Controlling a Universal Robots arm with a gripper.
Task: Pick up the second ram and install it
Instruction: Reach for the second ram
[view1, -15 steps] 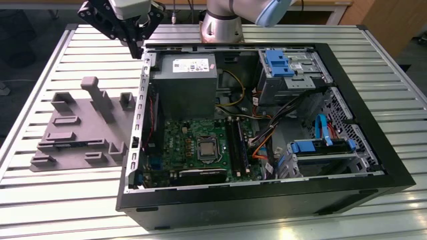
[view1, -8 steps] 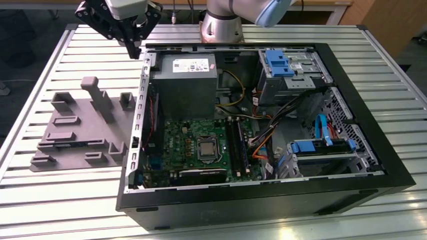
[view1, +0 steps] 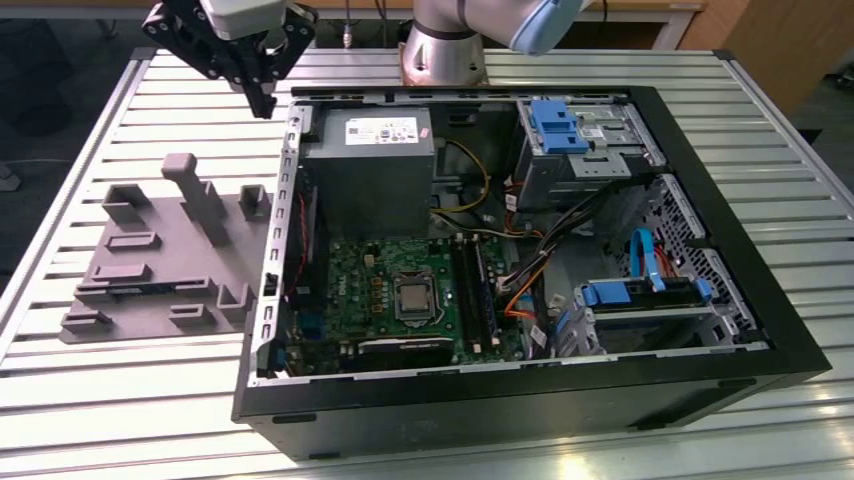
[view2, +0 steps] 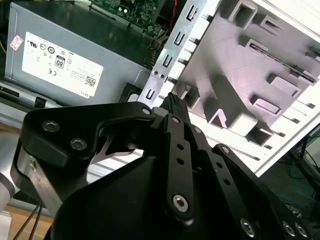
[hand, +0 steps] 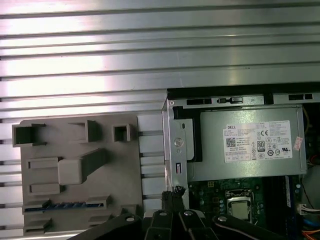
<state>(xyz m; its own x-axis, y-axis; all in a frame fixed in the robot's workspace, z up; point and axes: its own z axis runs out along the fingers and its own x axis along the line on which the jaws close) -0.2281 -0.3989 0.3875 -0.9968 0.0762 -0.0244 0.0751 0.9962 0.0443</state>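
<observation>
The second ram (hand: 65, 205) is sitting on edge in a slot of the grey fixture (view1: 160, 262), its long axis pointing toward the side wall of the open computer case (view1: 534, 400). The gripper (view1: 263, 98) is hanging well apart from it, near the case's far corner. Its jaws are pressing together and holding nothing.

I'm looking into what seems to be a robotics lab or assembly test cell. An opened computer case (view1: 534, 405) is lying on a slatted aluminium bench (view1: 134, 400). A grey moulded parts fixture (view1: 160, 260) is sitting just beside the case, and a robot arm's base (view1: 447, 50) is standing just behind it.
</observation>
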